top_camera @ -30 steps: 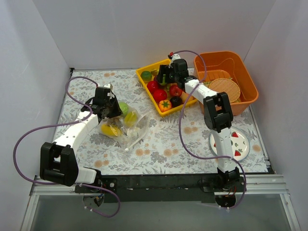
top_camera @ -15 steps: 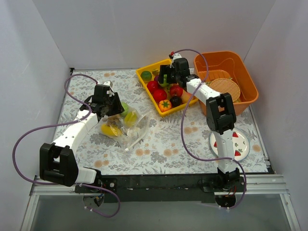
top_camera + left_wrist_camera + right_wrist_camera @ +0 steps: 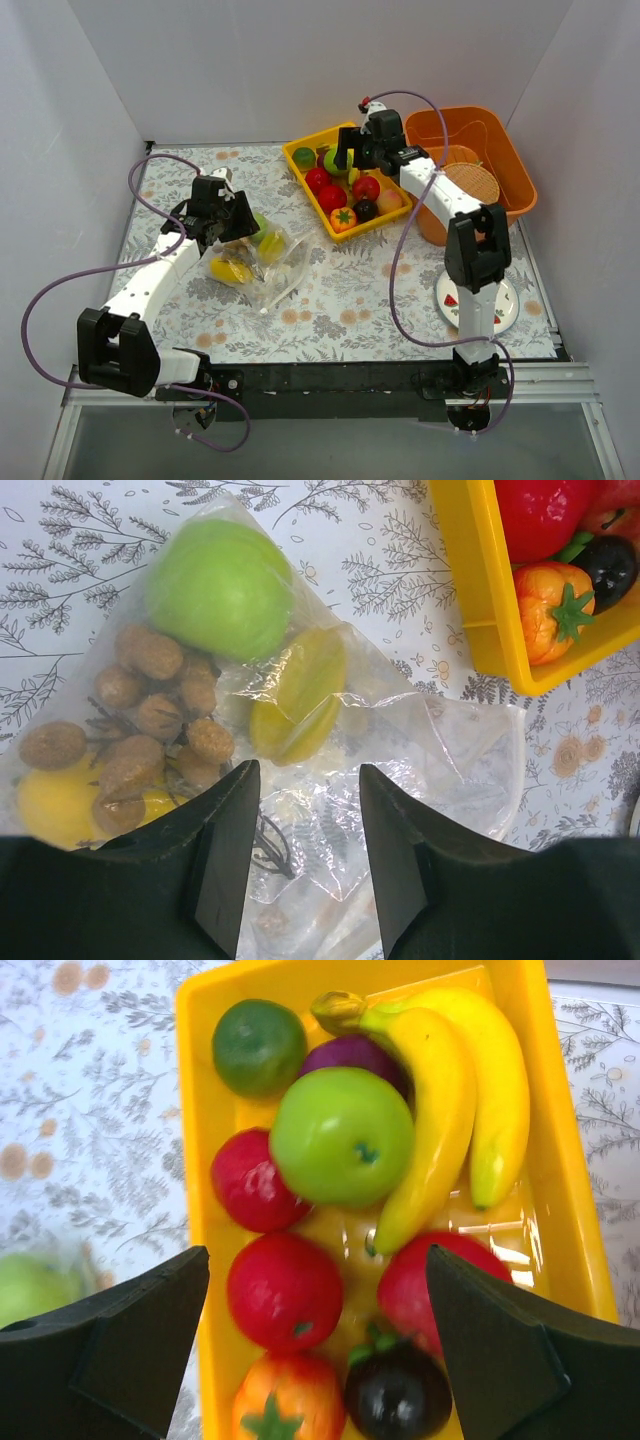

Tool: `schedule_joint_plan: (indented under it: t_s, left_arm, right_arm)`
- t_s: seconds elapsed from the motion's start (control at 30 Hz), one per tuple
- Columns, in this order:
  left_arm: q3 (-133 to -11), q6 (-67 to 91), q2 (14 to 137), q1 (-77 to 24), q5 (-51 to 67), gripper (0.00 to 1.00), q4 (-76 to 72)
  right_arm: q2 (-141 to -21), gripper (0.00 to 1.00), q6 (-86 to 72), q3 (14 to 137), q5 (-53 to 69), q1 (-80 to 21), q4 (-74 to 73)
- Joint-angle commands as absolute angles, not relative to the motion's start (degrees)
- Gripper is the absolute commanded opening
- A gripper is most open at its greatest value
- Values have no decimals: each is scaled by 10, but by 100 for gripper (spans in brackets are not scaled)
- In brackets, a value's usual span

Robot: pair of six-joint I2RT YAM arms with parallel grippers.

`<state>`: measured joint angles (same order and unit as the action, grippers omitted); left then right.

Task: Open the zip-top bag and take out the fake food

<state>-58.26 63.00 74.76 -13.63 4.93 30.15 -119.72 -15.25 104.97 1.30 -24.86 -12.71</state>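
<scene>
Around: yellow tray (image 3: 296, 170) just R of zip-top bag (image 3: 440, 750), tray corner near bag's empty end. Orange basket (image 3: 512, 150) far R, round woven disc (image 3: 466, 186) inside. White plate (image 3: 508, 305) near R arm base, partly hidden by arm.

In the way: only the bag's crinkly plastic over the food.

Bag flat on floral tablecloth (image 3: 330, 300), L-centre; zip open or closed: cannot tell. Fake food (image 3: 190, 690) inside, bunched at bag's L end: 1 bagged green apple (image 3: 220, 588), 1 brown bunch (image 3: 150, 655), 2 yellow pcs (image 3: 300, 695).

L gripper (image 3: 305, 865) just above bag, jaws moderately apart, nothing held. R gripper (image 3: 318, 1290) over tray, jaws wide, empty.

Tray count, R wrist view: 2 bananas (image 3: 440, 1100), 3 red fruits (image 3: 285, 1290), 1 tray apple (image 3: 342, 1136), 1 dark green lime (image 3: 258, 1046), 1 purple pc (image 3: 355, 1055), 1 orange tomato-like fruit (image 3: 285, 1405), 1 black fruit (image 3: 398, 1392).
</scene>
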Motion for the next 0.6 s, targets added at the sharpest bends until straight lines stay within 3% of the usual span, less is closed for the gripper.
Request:
schedule_joint_plan:
  t_s: [0.0,0.13,0.27,0.43,0.57]
  left_arm:
    - [-587,639,711,-134,27,43,301]
    - [-598,657,734,-132,24,39,289]
    - [-599,656,759,-130,17,33,284]
    - [-600,657,786,-122,18,30,261]
    - [-606,661,810,-120,33,27,255]
  right_arm:
    - [-1064,90,-180,948,45,-286,-129]
    - [-942,79,-244,702,80,-344,-19]
    - [-862,65,-313,587,72,-444,90]
    - [-882,51,-378,556,33,-517,143]
    - [-931,48,-442,543,45,-519,190]
